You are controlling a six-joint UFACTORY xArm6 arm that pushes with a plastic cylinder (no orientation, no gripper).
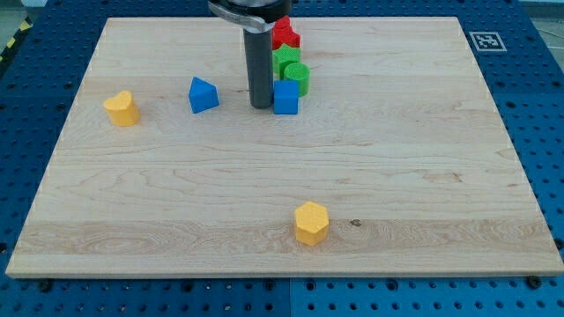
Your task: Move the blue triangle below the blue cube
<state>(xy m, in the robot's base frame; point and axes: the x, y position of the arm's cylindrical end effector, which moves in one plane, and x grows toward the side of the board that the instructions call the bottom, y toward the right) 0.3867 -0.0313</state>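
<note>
A single camera view is provided. The wooden board (282,167) is seen from beyond its bottom edge, from a raised position, looking obliquely downward toward the view's top. Nearly the whole board is framed at moderate distance, with a strip of blue perforated table (546,132) around it. The board's far edge appears shorter than its near edge.

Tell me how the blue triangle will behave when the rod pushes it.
The blue triangle probably slides rather than rolls: it sits flat on the smooth board. Its slanted sides may make it twist off my tip, now at its right.
</note>
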